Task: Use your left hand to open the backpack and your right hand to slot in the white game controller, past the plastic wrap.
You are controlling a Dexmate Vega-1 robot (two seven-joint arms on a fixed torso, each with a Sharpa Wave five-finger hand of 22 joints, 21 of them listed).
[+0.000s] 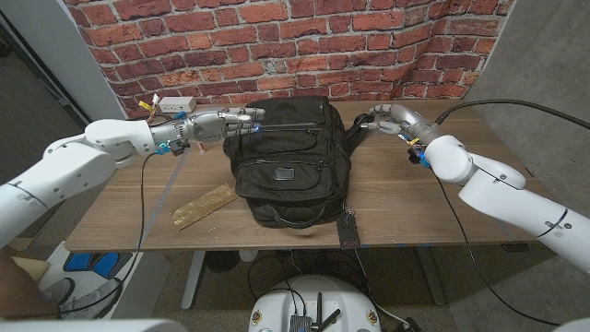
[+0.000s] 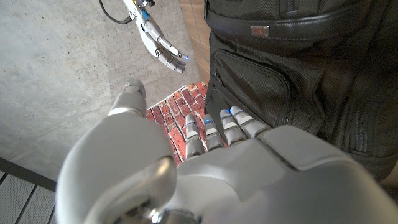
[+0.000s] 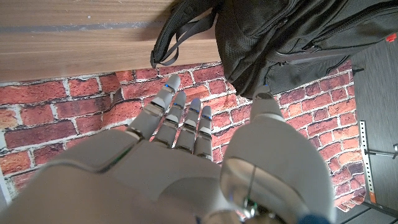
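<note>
A: Where's the backpack (image 1: 291, 159)?

B: Mid-table, lying on its back, long axis running from the brick wall (image 1: 369, 37) toward the robot. Its far end, by the wall, sits between the two hands.

A: Which hand is closer?

B: The left hand (image 1: 224, 123). Its fingertips reach in from the left to the bag's far left corner, touching or just short of it; I can't tell which. The fingers are stretched out, slightly apart, holding nothing. The left wrist view puts them right against the black fabric.

A: And the right hand (image 1: 380, 118)?

B: Just beside the far right corner, near a strap (image 3: 180, 34), fingers loosely curled and empty. It looks open, with no controller in it.

A: So where is the controller?

B: I can't make one out, nor any plastic wrap. The zip line and whether the bag is open are hard to read from above. A flat gold packet (image 1: 203, 206) lies left of the bag, and a white box (image 1: 175, 104) sits by the wall.
</note>
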